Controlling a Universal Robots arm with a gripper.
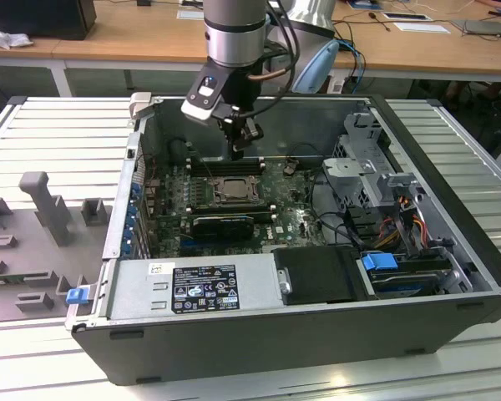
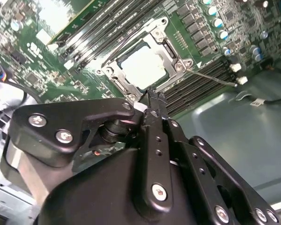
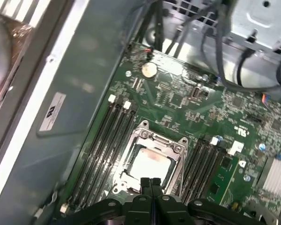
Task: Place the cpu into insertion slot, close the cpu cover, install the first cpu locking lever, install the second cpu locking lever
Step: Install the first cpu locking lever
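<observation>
Pale cpu [image 2: 143, 65] — flat under cpu cover [image 2: 171, 47]

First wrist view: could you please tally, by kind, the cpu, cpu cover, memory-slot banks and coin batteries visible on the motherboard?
cpu: 1
cpu cover: 1
memory-slot banks: 2
coin battery: 1
Total: 5

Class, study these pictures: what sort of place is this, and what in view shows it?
Probably a robotics lab or test workshop: a robot arm reaches into an open computer case lying on a slatted metal bench, with cluttered wooden desks behind.
</observation>
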